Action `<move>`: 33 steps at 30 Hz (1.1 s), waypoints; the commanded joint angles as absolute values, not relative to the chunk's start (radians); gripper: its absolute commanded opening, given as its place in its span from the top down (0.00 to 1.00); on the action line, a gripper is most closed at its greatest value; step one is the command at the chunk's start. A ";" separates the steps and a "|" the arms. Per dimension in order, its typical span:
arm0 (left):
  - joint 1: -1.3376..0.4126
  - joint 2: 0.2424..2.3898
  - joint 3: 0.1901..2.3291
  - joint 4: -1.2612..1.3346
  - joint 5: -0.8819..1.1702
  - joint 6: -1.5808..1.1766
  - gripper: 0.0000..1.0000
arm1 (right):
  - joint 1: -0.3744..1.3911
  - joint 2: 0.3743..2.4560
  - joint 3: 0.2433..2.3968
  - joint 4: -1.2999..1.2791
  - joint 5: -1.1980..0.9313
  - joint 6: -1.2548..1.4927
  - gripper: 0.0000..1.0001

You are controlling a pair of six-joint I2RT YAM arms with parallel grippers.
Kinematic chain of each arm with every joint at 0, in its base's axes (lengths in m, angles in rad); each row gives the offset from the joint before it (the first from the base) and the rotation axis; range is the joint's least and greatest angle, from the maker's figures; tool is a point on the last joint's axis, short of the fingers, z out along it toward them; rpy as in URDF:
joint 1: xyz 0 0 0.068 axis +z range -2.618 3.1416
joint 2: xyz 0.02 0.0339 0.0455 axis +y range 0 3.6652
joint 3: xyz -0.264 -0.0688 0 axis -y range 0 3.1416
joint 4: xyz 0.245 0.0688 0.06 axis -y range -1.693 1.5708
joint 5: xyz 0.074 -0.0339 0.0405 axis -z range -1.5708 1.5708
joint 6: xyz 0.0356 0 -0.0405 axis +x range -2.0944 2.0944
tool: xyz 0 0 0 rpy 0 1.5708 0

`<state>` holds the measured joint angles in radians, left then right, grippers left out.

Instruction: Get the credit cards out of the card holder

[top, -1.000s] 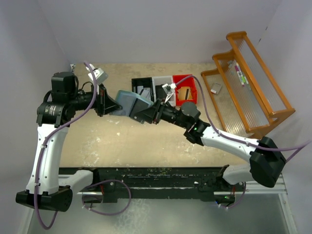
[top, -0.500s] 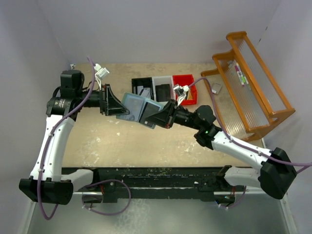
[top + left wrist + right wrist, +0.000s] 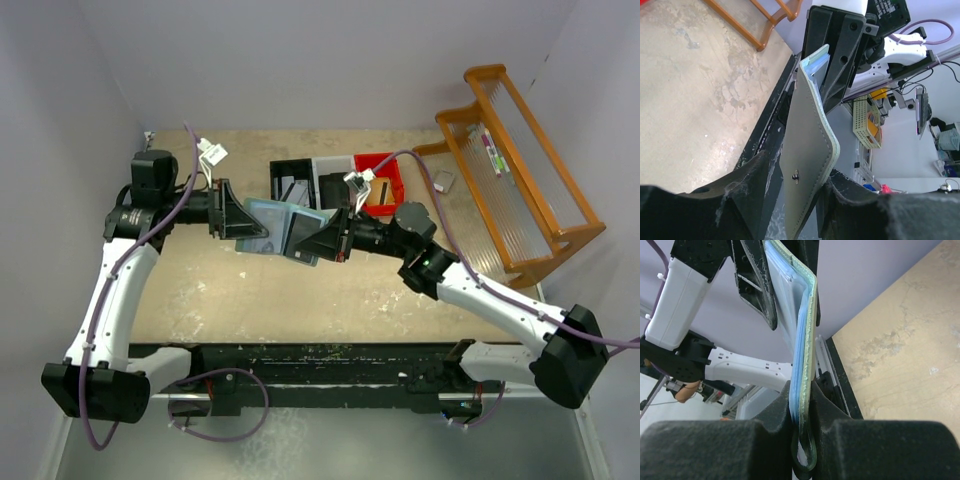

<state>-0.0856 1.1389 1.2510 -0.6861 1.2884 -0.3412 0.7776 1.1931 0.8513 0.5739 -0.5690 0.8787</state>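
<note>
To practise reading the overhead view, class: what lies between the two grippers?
The card holder, held in the air: the left gripper is closing on one end, the right gripper clamps the other. The top view shows it.

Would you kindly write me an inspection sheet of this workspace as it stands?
Surface: tan tabletop, scuffed and stained.
Job's things: card holder open, held in the air; credit cards, none seen outside it.
Clutter: black bin, white bin and red bin at the back; wooden rack at right.
Grippers: left gripper partly open around the card holder, closing; right gripper shut on it.
Cables: purple cables run along both arms.
Surroundings: pale walls.
</note>
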 commanded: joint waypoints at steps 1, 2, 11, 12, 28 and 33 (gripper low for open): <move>-0.086 1.110 1.228 -0.647 1.310 -0.343 0.58 | 0.775 1.171 0.919 0.554 -0.593 0.862 1.00; -0.086 1.109 1.227 -0.647 1.316 -0.345 0.59 | 0.775 1.168 0.922 0.553 -0.595 0.863 1.00; -0.085 1.113 1.193 -0.532 1.452 -0.469 0.84 | 0.773 1.158 0.899 0.628 -0.679 0.920 1.00; -0.087 1.114 1.181 -0.502 1.470 -0.497 0.85 | 0.774 1.157 0.891 0.655 -0.699 0.931 1.00; -0.086 1.085 1.172 -0.334 1.559 -0.649 1.00 | 0.680 1.187 0.824 0.713 -0.781 0.976 0.85; -0.086 1.087 1.178 -0.334 1.563 -0.646 1.00 | 0.656 1.166 0.841 0.677 -0.808 0.964 0.54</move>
